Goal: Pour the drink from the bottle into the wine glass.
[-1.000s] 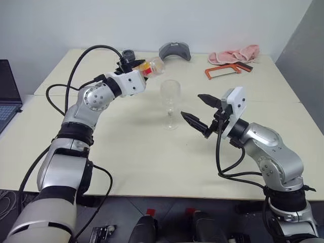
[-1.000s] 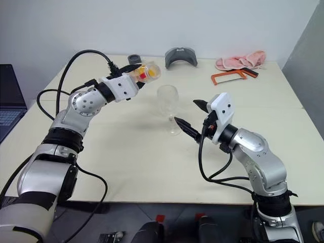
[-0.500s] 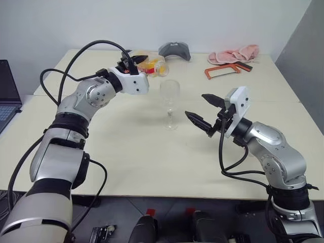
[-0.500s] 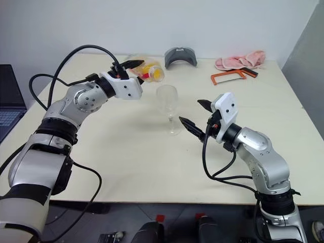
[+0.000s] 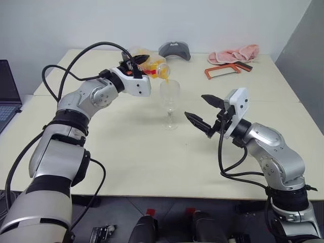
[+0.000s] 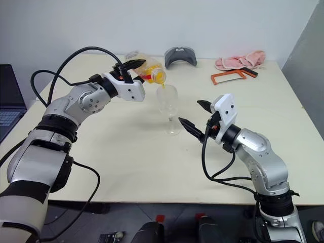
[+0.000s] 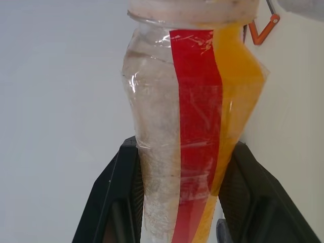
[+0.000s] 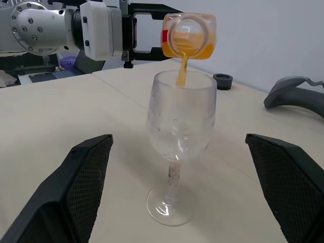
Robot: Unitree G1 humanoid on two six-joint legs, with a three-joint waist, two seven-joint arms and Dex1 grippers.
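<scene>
Pouring over the wine glass (image 6: 167,104).
I'm holding the bottle (image 6: 149,71) clamped in my left pincer (image 6: 132,65), lying near-level, mouth tipping down rightward, the drink (image 8: 180,72) streaming; right pincer (image 6: 194,118) gaping empty.

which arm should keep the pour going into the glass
Left. The left gripper is shut on the tipped bottle, its mouth over the wine glass, with the drink streaming in. The right gripper stands open beside the glass, holding nothing.

My left gripper (image 6: 132,65) now tips the bottle (image 6: 149,69) further — the drink (image 8: 180,75) streams into the wine glass (image 8: 180,119).
</scene>
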